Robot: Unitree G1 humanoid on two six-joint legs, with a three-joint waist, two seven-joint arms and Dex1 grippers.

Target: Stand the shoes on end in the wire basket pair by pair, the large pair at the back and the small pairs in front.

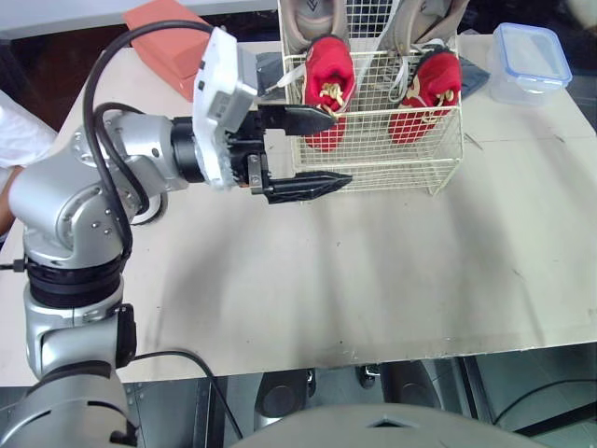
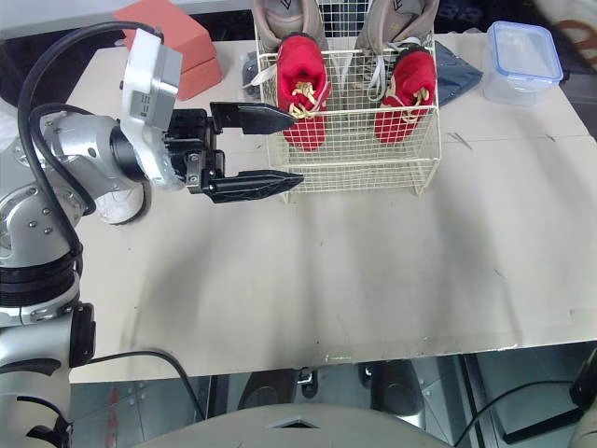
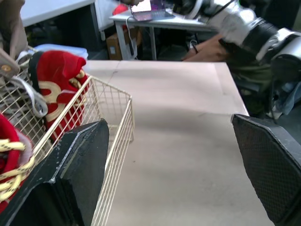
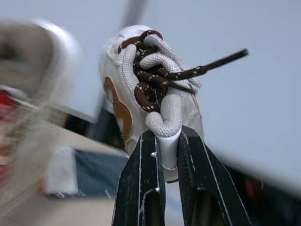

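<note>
**White shoe held aloft, basket half filled**

The right end effector (image 4: 169, 136) has its two black fingers closed on the grey pull loop of a small white shoe (image 4: 155, 80) with brown laces. The shoe is held in the air, and its length seems to run along the fingers.

The wire basket (image 1: 373, 177) stands at the back of the table (image 1: 373, 280). Two large grey shoes (image 1: 312, 19) stand on end in its back row. Two red shoes (image 1: 328, 79) stand in front, with a gap between them.

The left end effector (image 1: 341, 147) is wide open and empty, at the basket's left front corner. Whether a finger touches the wire is unclear.

The left arm is nearer the basket, but the right carries the shoe. In the left wrist view the right arm (image 3: 254, 30) appears well apart from the basket. The gap in the front row looks like the likely target.
</note>
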